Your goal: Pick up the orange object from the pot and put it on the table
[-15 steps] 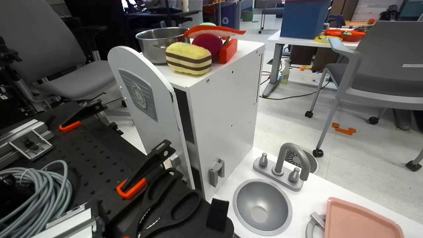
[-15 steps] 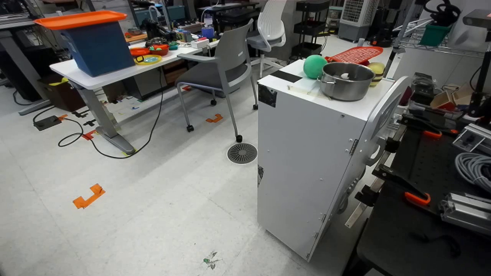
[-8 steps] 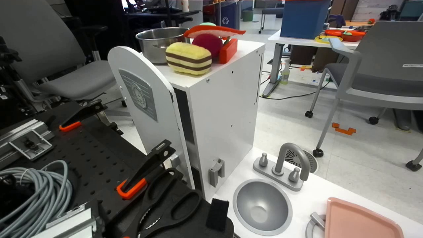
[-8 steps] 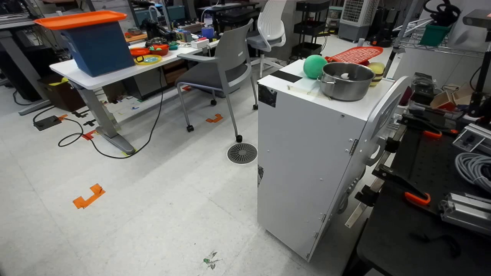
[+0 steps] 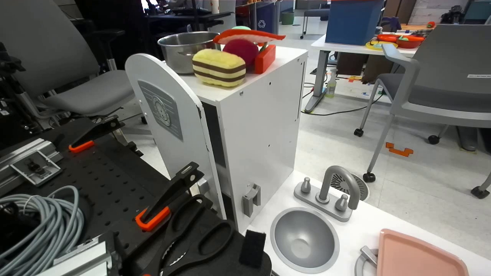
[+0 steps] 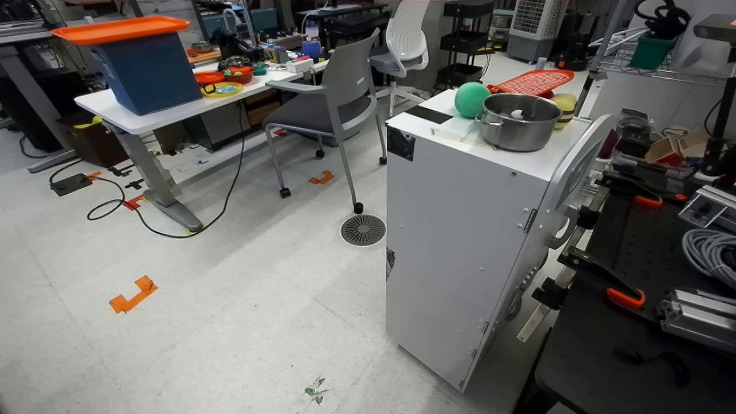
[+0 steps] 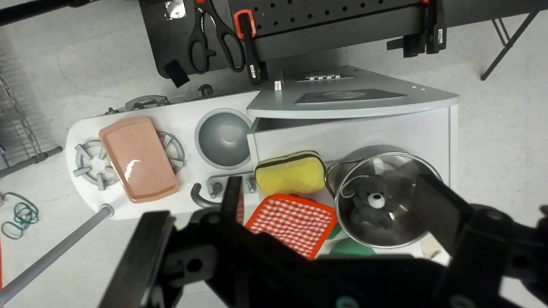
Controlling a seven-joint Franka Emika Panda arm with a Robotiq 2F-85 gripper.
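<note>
The orange object is a flat red-orange pad with a red-and-white checked face [image 7: 295,222]. It shows in both exterior views [image 5: 249,36] [image 6: 535,83], lying raised on other toys beside the pot. The grey metal pot [image 7: 396,171] stands on the table, the white cabinet top [image 7: 299,141], and shows in both exterior views [image 5: 180,57] [image 6: 517,136]. A grey plush bear [image 7: 370,201] with a white muzzle lies in the pot. My gripper [image 7: 329,180] shows only in the wrist view, open and empty above the cabinet; its parts cover the pad's lower part and the pot's right side.
A yellow layered block [image 7: 291,173], a maroon round toy [image 5: 241,51], a red-orange block [image 5: 265,59] and a green ball [image 6: 472,100] crowd the pot. A raised white door panel [image 5: 168,99] edges the cabinet. A tap [image 5: 337,184] stands lower down by the sink bowl [image 5: 305,239].
</note>
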